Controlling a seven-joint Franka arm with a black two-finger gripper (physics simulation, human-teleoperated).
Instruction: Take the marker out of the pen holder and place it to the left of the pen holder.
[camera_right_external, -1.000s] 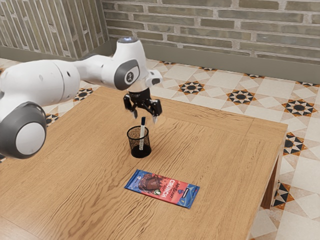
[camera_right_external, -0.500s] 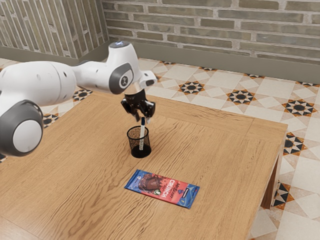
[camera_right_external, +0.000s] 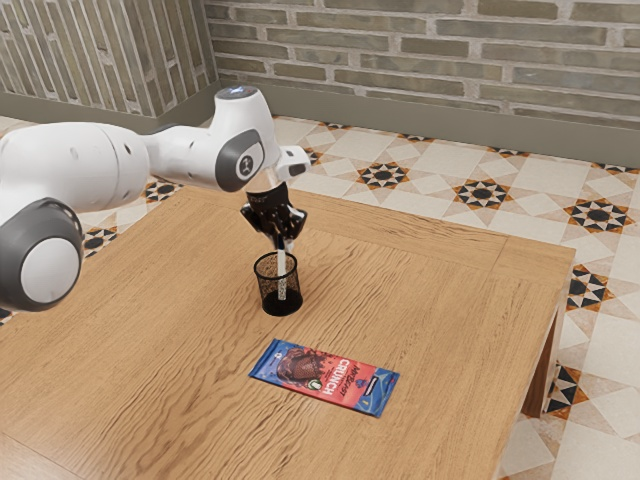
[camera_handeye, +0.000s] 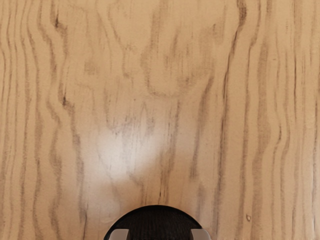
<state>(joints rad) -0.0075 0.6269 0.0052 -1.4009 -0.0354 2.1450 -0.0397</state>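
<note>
Lifting the marker (camera_right_external: 282, 264) aslant could catch and tip the pen holder (camera_right_external: 281, 304); whether my gripper (camera_right_external: 285, 245) above it is open or closed, I can't tell.

The tabletop (camera_right_external: 450, 300) is of light brown wood, with a dark and wavy grain. On it, the black mesh pen holder (camera_right_external: 270, 298) stands upright, toward the far edge. The blue and red chocolate bar (camera_right_external: 325, 377) lies flat, apart from the holder and farther from this same edge.
</note>
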